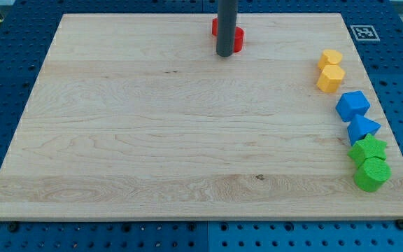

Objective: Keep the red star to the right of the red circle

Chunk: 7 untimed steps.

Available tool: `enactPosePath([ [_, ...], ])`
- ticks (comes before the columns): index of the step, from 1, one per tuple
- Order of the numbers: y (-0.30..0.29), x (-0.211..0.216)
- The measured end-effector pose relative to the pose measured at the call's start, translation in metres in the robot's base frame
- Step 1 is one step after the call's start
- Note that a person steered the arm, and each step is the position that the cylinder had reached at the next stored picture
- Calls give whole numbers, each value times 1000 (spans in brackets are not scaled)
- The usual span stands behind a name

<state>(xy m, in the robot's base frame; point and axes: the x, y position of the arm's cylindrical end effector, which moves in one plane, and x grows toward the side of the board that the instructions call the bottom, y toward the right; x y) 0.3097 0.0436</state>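
Note:
My tip (224, 54) rests on the wooden board (152, 140) near the middle of the view's top edge. The dark rod hides most of the red material right behind it. A red part (215, 26) shows at the rod's left, a little higher in the view. Another red part (238, 40) shows at the rod's right, just above the tip. I cannot tell whether these are the red star and the red circle or one block, nor which is which. The tip is touching or nearly touching the right red part.
Along the board's right edge stand two yellow blocks (331, 57) (330, 78), a blue block (353, 105), a blue triangular block (362, 128), a green star-like block (368, 149) and a green round block (371, 173). A black-and-white marker (363, 32) sits beyond the top right corner.

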Motion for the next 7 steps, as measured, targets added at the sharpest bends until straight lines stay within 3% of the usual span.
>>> enactPosePath([
  [2, -63, -39],
  [3, -39, -65],
  [5, 40, -70],
  [7, 60, -109],
])
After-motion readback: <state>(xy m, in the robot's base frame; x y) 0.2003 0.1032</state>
